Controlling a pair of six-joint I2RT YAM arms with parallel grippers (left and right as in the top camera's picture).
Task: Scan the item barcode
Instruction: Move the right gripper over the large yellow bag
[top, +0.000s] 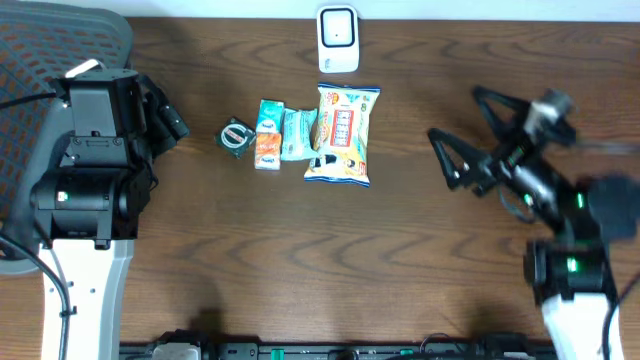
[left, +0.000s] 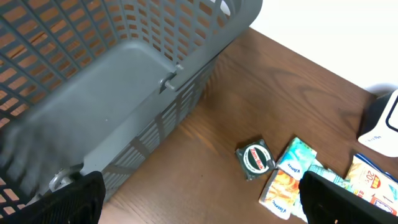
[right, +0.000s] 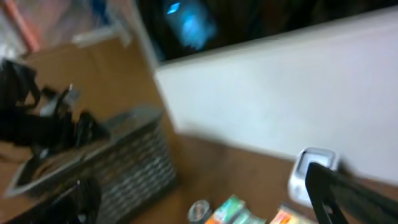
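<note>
Both grippers gape wide, holding nothing; the goods lie mid-table.

Far left is a grey slotted basket (left: 124, 74), of which only walls and a smooth panel show. The left gripper (left: 205, 202) hovers beside it. To the right, a small square dark packet, small carton (top: 268, 135), teal packet (top: 298, 133) and snack bag (top: 342, 135) lie in a tight row on the dark wooden table (top: 300, 260). A white scanner (top: 338, 40) stands behind them at the far edge. The right gripper (top: 455, 118) is well apart to the right. A white wall (left: 323, 25) stands behind; the right wrist view is blurred.
</note>
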